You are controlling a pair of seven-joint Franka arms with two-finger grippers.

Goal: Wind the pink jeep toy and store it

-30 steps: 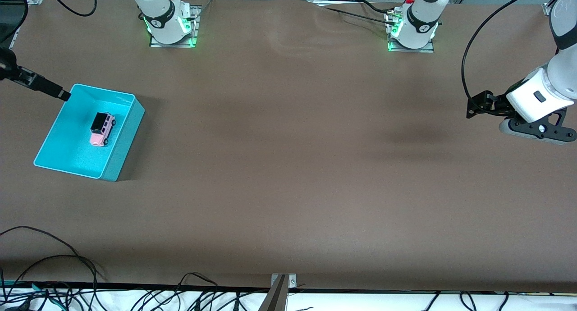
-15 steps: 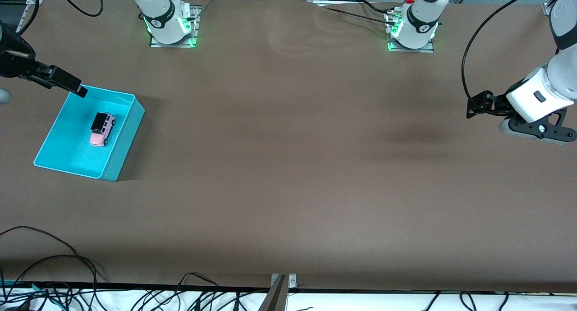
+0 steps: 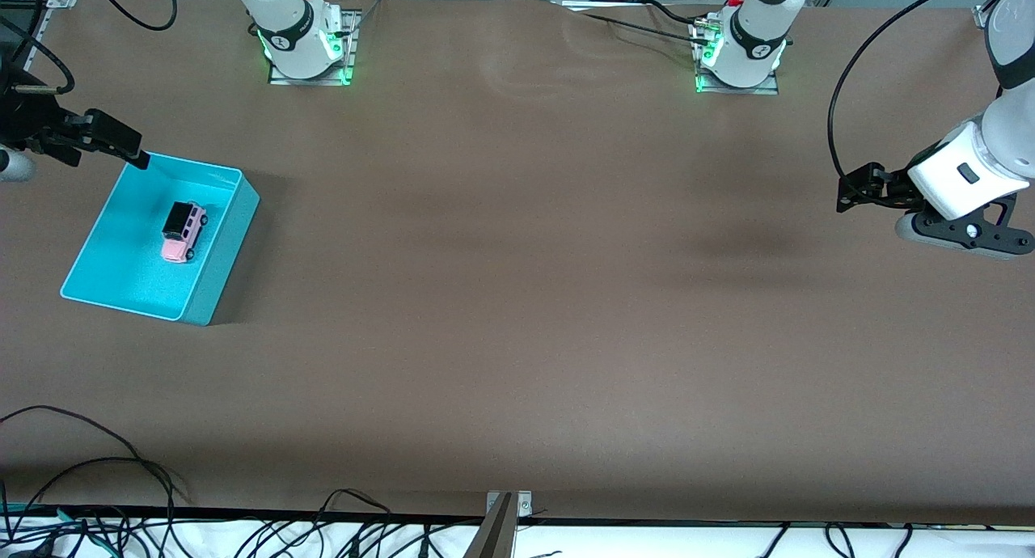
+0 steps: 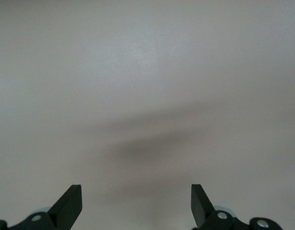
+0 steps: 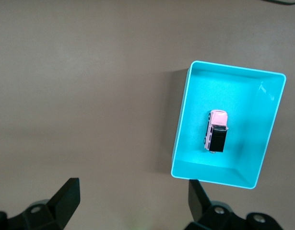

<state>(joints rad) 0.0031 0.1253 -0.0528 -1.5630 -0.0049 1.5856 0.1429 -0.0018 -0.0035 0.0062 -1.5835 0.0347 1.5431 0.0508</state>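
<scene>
The small boxy pink jeep toy (image 3: 183, 231) with its black roof sits upright inside the turquoise plastic bin (image 3: 217, 265) at the right arm's end of the brown table (image 3: 517, 299), so storing looks done. The right gripper (image 3: 121, 149), fingers spread and empty, has drawn back to the bin's farther corner. The left gripper (image 3: 849, 194) waits released over bare table.

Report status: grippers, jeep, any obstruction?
Right gripper open, above turquoise bin corner. Left gripper open, waiting over bare table. Small pink jeep toy upright in bin. Nothing in the way.
</scene>
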